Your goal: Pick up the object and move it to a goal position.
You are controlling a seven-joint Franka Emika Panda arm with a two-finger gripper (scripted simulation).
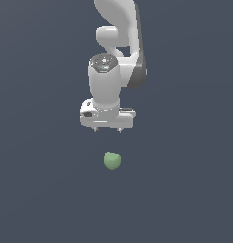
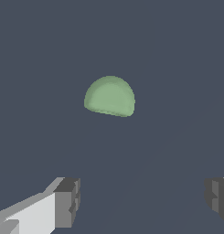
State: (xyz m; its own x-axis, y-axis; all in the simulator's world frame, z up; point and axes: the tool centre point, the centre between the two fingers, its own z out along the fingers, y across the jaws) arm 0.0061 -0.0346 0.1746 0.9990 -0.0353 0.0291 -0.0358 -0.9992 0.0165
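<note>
The object [image 1: 111,160] is a small pale-green lumpy blob lying on the dark grey surface, in the lower middle of the exterior view. It also shows in the wrist view [image 2: 109,97]. My gripper [image 1: 107,130] hangs on the white arm above the object and apart from it. Its jaws are open and empty. In the wrist view the gripper [image 2: 143,201] shows two dark fingertips [image 2: 67,201] spread far apart, much wider than the object, with nothing between them.
The white arm [image 1: 115,57] comes down from the top of the exterior view. A plain dark grey surface [image 1: 42,190] lies all around the object.
</note>
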